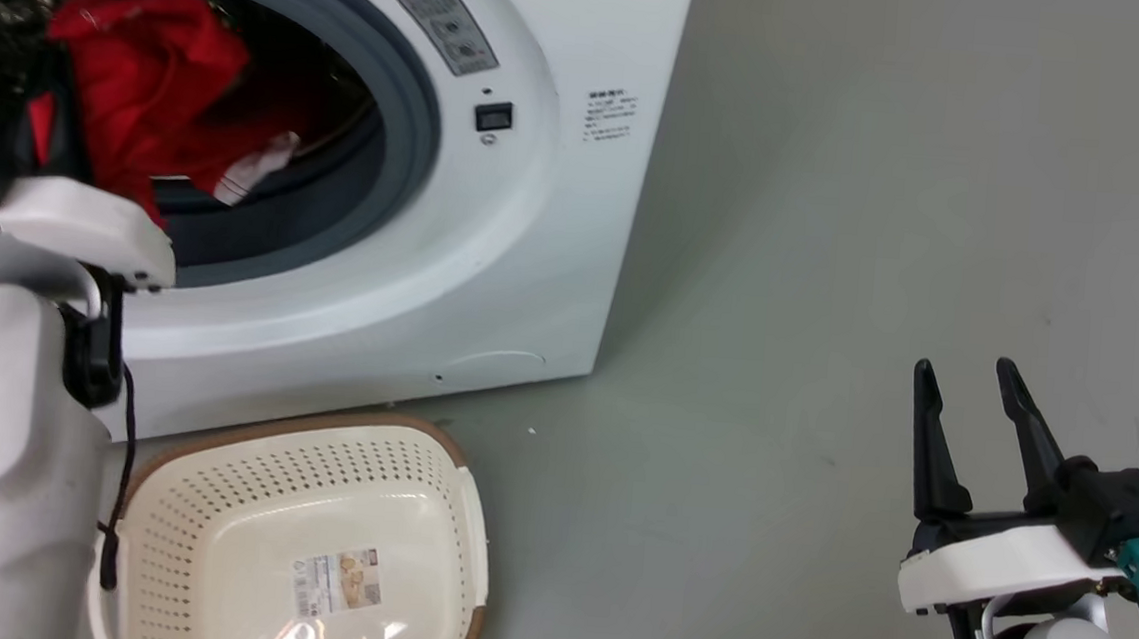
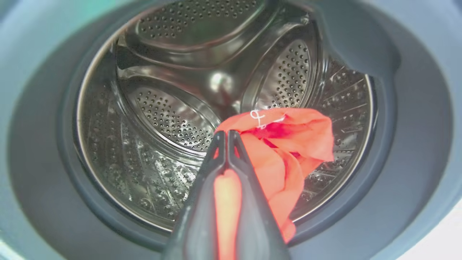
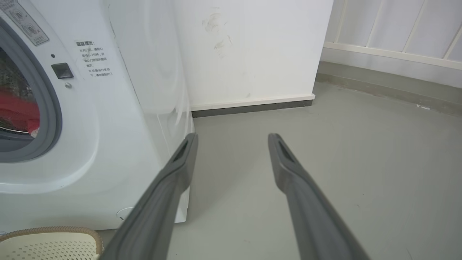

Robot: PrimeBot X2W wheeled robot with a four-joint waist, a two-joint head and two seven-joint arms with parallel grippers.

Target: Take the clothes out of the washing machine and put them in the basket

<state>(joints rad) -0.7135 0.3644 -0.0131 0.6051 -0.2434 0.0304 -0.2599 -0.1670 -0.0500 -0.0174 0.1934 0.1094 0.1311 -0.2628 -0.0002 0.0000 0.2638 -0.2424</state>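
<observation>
Left claw (image 2: 227, 135) is clamped tight on a fold of the crumpled red cloth garment (image 2: 292, 141), inside the perforated steel drum (image 2: 162, 115) of the big white front-loading washing machine (image 1: 514, 255). Most of the garment hangs to one side of the 2 fingertips, so the pinch looks thin. The risk, I'd say, is that it slips free on the pull-out, or a trailing fold drags on the thick grey rubber gasket (image 2: 415, 151) and snags at the lip. The cream perforated plastic basket (image 1: 216, 505) sits on the grey floor (image 1: 837, 228) just below the porthole, with no clothes in it. Between garment and basket stands just that gasket lip. Right claw (image 1: 964, 367) hangs well off to the side, spread wide, holding nothing.
</observation>
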